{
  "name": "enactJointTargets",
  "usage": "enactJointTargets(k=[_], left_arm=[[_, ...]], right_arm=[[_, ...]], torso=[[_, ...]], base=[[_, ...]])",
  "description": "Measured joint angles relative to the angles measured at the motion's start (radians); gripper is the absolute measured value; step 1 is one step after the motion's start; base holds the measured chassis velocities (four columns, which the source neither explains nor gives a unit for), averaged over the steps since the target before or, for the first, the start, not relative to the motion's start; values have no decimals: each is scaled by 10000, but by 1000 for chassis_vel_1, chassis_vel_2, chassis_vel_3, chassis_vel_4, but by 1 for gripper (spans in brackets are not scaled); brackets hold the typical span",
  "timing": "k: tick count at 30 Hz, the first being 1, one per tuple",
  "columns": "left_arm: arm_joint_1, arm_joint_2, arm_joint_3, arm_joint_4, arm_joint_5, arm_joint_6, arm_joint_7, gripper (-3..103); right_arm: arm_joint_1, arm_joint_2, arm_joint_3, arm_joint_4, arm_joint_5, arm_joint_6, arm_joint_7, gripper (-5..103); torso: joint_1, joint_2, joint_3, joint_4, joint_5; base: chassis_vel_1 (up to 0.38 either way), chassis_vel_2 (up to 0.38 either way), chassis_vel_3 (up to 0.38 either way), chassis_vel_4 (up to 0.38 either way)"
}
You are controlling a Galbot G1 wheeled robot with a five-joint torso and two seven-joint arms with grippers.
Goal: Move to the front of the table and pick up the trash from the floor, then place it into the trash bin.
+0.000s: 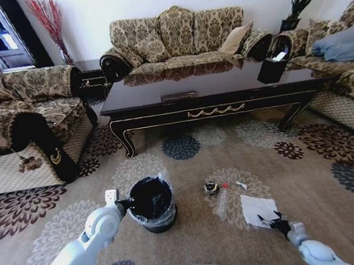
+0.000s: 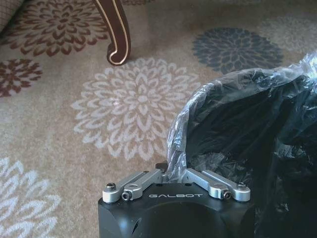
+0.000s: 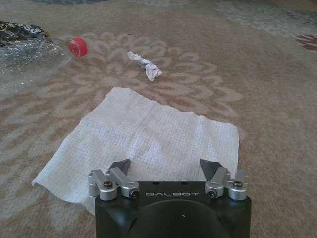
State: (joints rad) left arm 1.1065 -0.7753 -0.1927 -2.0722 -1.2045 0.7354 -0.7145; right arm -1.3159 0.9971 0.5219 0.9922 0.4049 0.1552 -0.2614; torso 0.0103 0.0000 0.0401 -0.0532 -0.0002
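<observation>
The trash bin [image 1: 151,204] [image 2: 247,144], black with a crinkled clear liner, stands on the carpet in front of the table [image 1: 211,91]. My left gripper [image 1: 129,203] [image 2: 172,171] is shut on the bin's left rim. To the right lies the trash. A flat white paper sheet [image 1: 257,208] [image 3: 148,131] has my right gripper [image 1: 270,219] [image 3: 166,166] open just over its near edge. Beyond it lie a crushed clear bottle [image 1: 221,204] [image 3: 29,57] with a red cap, a dark wad [image 1: 210,186] [image 3: 17,29] and a white scrap [image 1: 241,185] [image 3: 146,67].
A carved table leg [image 2: 116,34] stands beyond the bin. Patterned sofas [image 1: 177,37] ring the table on three sides. A black angular holder [image 1: 272,66] with white paper sits on the tabletop's right end. Flowered carpet [image 1: 198,235] stretches between the bin and the litter.
</observation>
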Motion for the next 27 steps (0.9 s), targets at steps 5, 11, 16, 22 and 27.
enactJointTargets(k=[5,11,16,22,27], left_arm=[[38,45,-58,-41,19,-4,3,2],[66,45,-93,-75,11,-4,-8,2],[73,-27,-98,-81,1,-4,-22,2],[90,-69,-96,-80,27,-4,-23,2],[80,-122,-41,-63,70,-4,-23,2]], right_arm=[[43,0,-3,-143,-86,-6,-118,67],[69,17,30,-281,-120,-4,-127,48],[-37,11,166,-191,-120,-13,-50,35],[-308,-15,377,46,-114,-47,58,14],[-572,-28,555,461,-92,-52,68,1]], torso=[[0,0,-1,3,2],[-1,0,-1,6,3],[-1,0,-1,2,4],[-1,0,1,-8,2],[0,0,1,-3,2]], base=[[0,0,0,0],[0,0,0,0],[0,0,0,0],[0,0,0,0],[0,0,0,0]])
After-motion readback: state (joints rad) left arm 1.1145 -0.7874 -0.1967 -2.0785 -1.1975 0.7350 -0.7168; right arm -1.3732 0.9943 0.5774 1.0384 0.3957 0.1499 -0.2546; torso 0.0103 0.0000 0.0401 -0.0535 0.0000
